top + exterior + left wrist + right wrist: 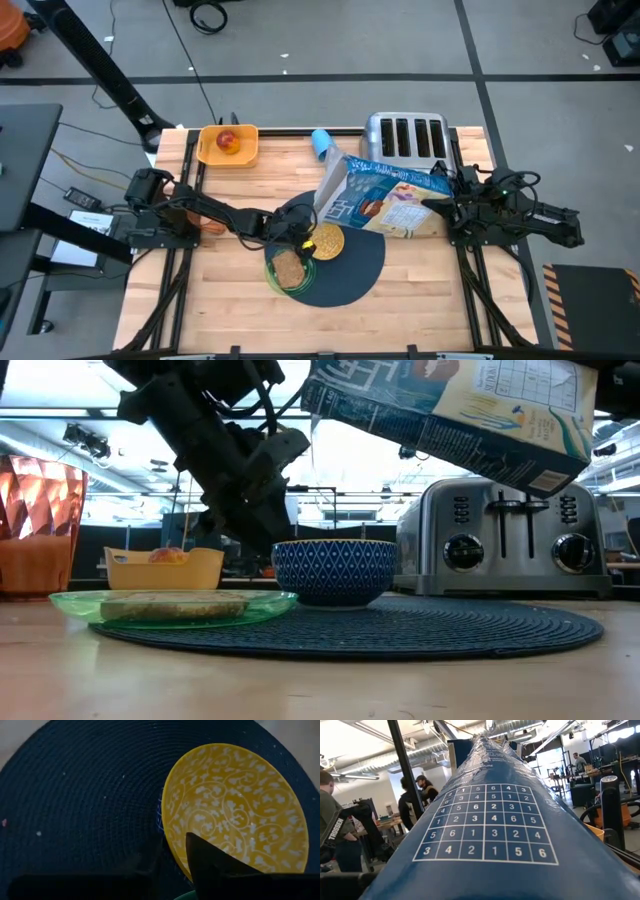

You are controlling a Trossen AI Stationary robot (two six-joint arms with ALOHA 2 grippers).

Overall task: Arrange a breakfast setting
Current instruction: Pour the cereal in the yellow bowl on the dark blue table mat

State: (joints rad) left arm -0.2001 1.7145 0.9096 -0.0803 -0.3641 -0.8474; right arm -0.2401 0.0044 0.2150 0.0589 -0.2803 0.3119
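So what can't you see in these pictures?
- Spoon: not seen in any view.
- Inside of the bowl: hidden only in the low view, which shows just its blue outside wall.
- Toaster front: high view, the cereal box covers it.
- Left fingers at the bowl's rim: left wrist view, dark and cut off by the picture's edge.
- Right fingers: right wrist view, the box hides them.

Overhead camera looks straight down, the round mat (340, 268) low of centre, the toaster (405, 137) beyond it. Table-level camera sits at the mat's (400, 625) near edge, facing the toaster (505, 535) and room. Left wrist camera hovers close above the mat (80, 805) and yellow bowl (235, 805). Right wrist camera presses against a cereal box (490, 820), room behind.
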